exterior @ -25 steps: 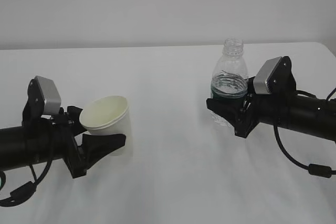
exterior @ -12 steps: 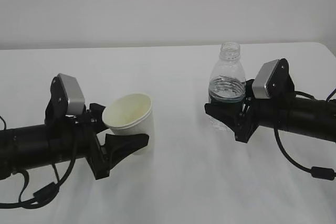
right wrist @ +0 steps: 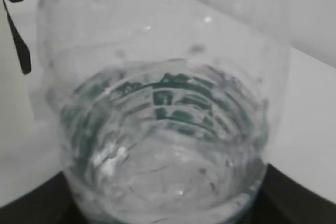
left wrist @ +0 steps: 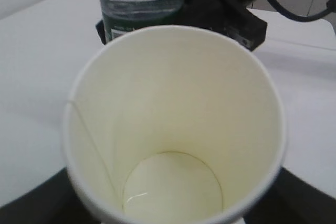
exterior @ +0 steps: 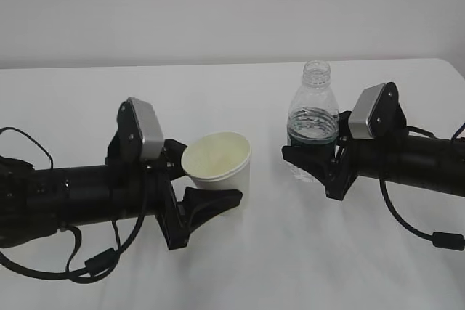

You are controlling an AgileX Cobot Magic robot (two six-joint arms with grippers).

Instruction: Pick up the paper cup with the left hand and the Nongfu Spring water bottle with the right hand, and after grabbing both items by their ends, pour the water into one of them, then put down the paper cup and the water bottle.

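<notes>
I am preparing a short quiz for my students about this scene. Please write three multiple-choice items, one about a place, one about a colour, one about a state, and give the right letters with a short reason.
1. Where does the water bottle stand relative to the paper cup in the exterior view?
A. left of it
B. right of it
C. inside it

2. Which colour is the bottle's label band?
A. red
B. yellow
C. dark green

3. What is on the bottle's neck?
A. nothing, it is capless
B. a white cap
C. a straw

Answers:
1 B, the right hand holds the bottle on the right, the left hand holds the cup.
2 C, the band looks dark green.
3 A, the threaded neck is bare.
</notes>
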